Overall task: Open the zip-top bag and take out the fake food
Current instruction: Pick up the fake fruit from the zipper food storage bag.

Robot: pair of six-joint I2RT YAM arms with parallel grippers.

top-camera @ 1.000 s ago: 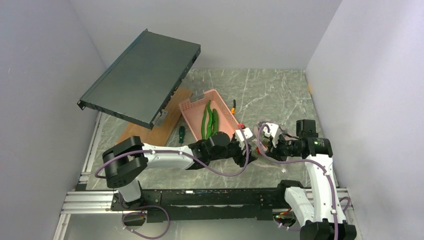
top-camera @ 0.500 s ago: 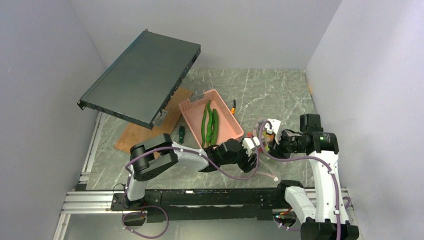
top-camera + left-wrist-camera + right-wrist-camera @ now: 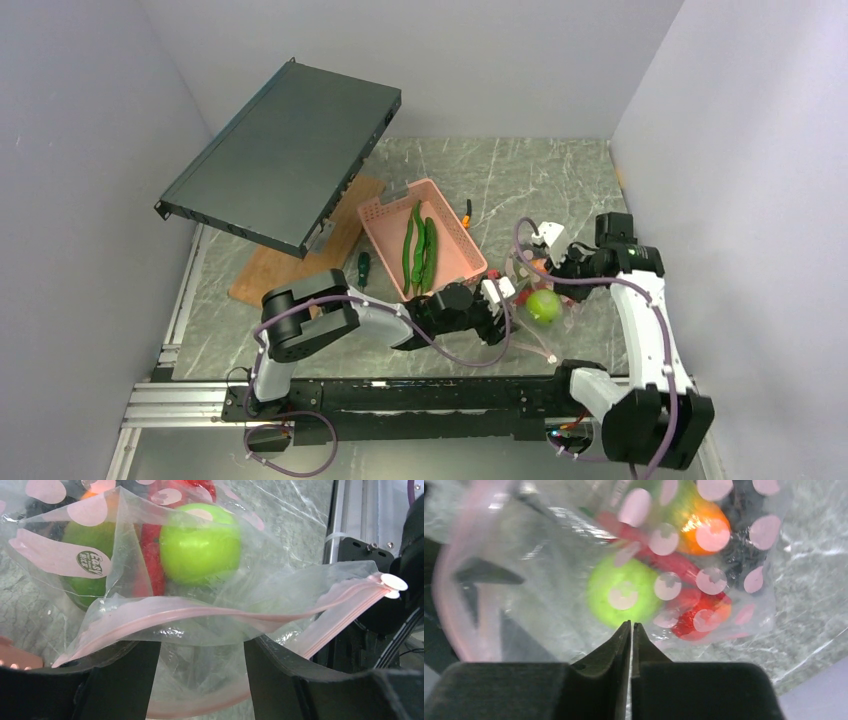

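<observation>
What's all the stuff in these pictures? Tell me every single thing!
bag: one, clear with pink spots and pink zip, between the tools
apple: one, lime green, in the bag
food pieces: several, red, orange and dark, in the bag
basket: one, pink, mid table
pods: a few, green, in the basket
screwdriver: one, green handle, left of the basket
board: one, wooden, left of the screwdriver
box: one, dark, flat, tilted above the board
table: one, grey-green marble
left tool: open, at the bag's mouth
right tool: shut, at the bag's spotted end
</observation>
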